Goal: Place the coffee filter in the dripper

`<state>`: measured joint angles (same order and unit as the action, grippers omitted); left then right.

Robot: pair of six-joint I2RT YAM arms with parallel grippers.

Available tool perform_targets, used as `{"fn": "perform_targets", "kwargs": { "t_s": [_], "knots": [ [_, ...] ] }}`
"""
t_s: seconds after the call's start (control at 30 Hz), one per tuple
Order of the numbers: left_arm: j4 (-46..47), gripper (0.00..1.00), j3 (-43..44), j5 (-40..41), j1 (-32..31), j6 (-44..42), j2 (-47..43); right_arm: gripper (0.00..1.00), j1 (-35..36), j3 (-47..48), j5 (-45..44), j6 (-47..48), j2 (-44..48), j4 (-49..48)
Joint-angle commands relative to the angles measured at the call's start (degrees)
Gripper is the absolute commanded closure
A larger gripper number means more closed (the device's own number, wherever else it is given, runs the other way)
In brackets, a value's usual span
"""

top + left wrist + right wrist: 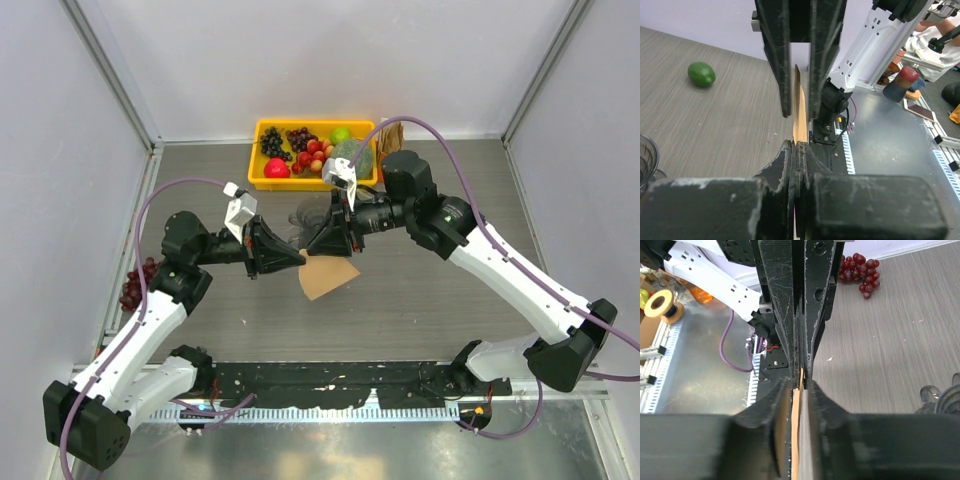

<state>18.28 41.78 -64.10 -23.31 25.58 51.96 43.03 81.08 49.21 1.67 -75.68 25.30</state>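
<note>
Both arms meet mid-table: the left gripper (297, 259) is clamped tight on the coffee filter (327, 275), and the right gripper (318, 243) is open around its upper edge at 12 o'clock. The dripper (312, 215) sits just behind, toward the yellow tray (262, 158) at 12.

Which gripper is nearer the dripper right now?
Right. The right gripper sits just in front of the dripper; the left gripper is farther, off to its front-left. Only the left pinches the coffee filter.
</note>
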Motion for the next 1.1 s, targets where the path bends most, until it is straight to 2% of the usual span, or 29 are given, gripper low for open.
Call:
{"fn": "perform_targets", "kwargs": {
  "t_s": [0.0,0.1,0.13,0.23,0.33,0.4,0.43,0.47,0.5,0.53,0.57,0.63,0.77,1.07],
  "knots": [
    [5.1,1.00,-0.7,-1.3,-0.4,2.4,-0.4,0.57,0.1,0.0,0.6,0.1,1.9,-1.9],
    [6.4,1.00,-0.8,-1.2,-0.2,3.9,-0.5,0.46,-0.3,-0.7,0.1,1.0,2.2,-0.5],
    [7.2,1.00,-0.9,-1.0,-0.2,4.5,-0.6,0.35,-0.5,-0.7,0.1,1.2,2.4,-0.1],
    [10.1,1.00,-1.5,-1.0,0.2,6.7,-0.7,0.32,-1.0,-2.1,-0.9,2.7,3.3,1.1],
    [11.9,1.00,-1.9,-0.9,0.2,7.9,-0.6,0.44,-1.0,-3.6,-1.3,4.2,4.0,1.2],
    [12.2,1.00,-2.1,-1.0,0.2,8.0,-0.6,0.58,-1.1,-4.2,-1.0,4.9,4.1,1.2],
    [12.2,1.00,-2.3,-1.1,0.1,8.0,-0.6,0.70,-1.0,-4.3,-0.8,5.1,4.1,1.1],
    [12.1,0.98,-2.1,-1.3,0.2,7.9,-0.7,0.77,-1.0,-4.3,-0.3,5.3,4.1,1.1],
    [11.5,0.78,-2.1,-1.3,0.2,7.8,-0.9,0.88,-1.0,-4.2,0.1,5.2,4.0,1.0],
    [9.8,0.57,-1.6,-1.3,0.3,7.1,-1.2,0.92,-1.0,-4.1,0.6,5.3,4.0,1.0],
    [7.4,0.50,-1.0,-1.3,0.3,6.0,-1.5,0.95,-1.0,-4.2,0.7,5.4,4.2,1.0],
    [3.1,0.48,0.3,-1.8,0.7,4.0,-2.2,0.95,-1.0,-4.6,1.1,5.9,4.7,1.1],
    [0.8,0.60,1.0,-2.9,1.4,3.5,-3.3,0.95,-0.9,-5.9,2.0,7.7,5.6,1.9],
    [6.0,0.63,0.8,-3.3,1.3,7.5,-2.3,0.95,0.5,-6.5,3.4,11.1,6.5,4.4]
  ]
}}
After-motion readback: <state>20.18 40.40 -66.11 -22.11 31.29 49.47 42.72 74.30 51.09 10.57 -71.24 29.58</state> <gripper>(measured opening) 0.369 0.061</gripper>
